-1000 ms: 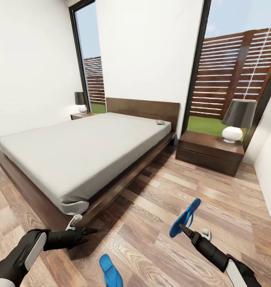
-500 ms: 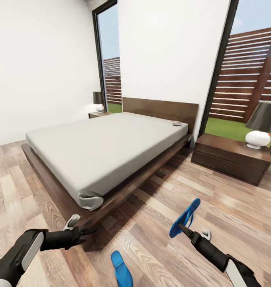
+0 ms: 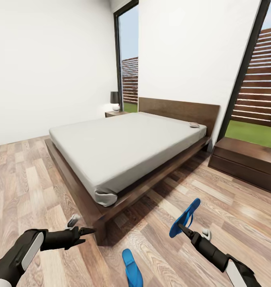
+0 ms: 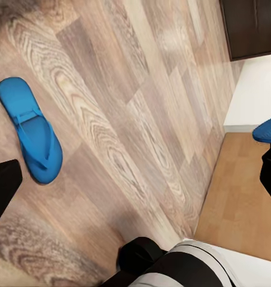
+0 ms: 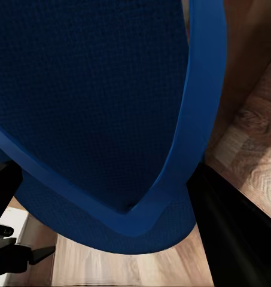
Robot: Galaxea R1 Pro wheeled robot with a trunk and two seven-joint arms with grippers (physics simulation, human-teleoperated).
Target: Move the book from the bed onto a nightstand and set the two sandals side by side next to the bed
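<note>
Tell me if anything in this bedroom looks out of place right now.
The two sandals are apart: one hangs off the floor in the right gripper, the other lies alone on the floor. The book sits on the bed.

We see one blue sandal [image 4: 30,128] lying flat on the wood-plank floor [image 4: 135,89], near a corner of the bed

black arms with white forearm panels, each tapering to a slim dark pointed pincer [image 3: 84,235].
</note>
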